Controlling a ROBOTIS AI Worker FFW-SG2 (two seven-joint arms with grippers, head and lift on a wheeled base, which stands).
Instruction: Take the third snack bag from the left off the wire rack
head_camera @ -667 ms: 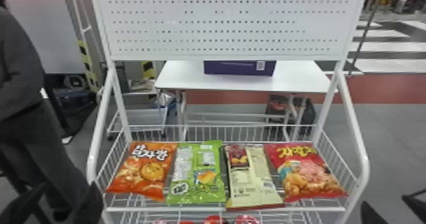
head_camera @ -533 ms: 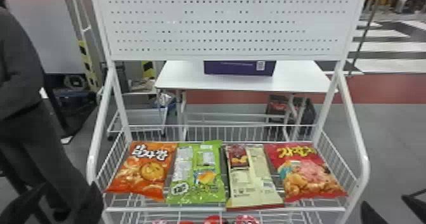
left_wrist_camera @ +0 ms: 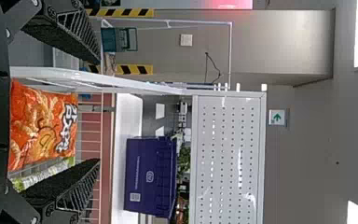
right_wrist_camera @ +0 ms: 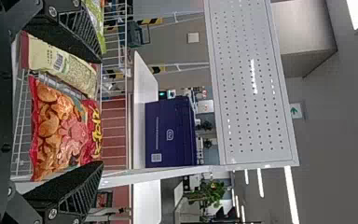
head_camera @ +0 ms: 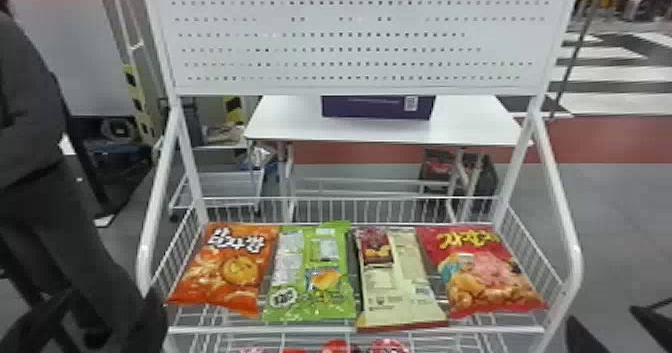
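Four snack bags lie flat side by side on the white wire rack. From the left they are orange, green, pale yellow and red. The third snack bag is the pale yellow one, also seen as a strip in the right wrist view. My right gripper is open and short of the rack's front, facing the red bag. Its fingers show at the head view's bottom right. My left gripper is open too, facing the orange bag.
A white perforated panel tops the rack, with upright posts at both sides. Behind it a white table carries a dark blue box. A person in dark clothes stands at the left. Red packets lie on a lower shelf.
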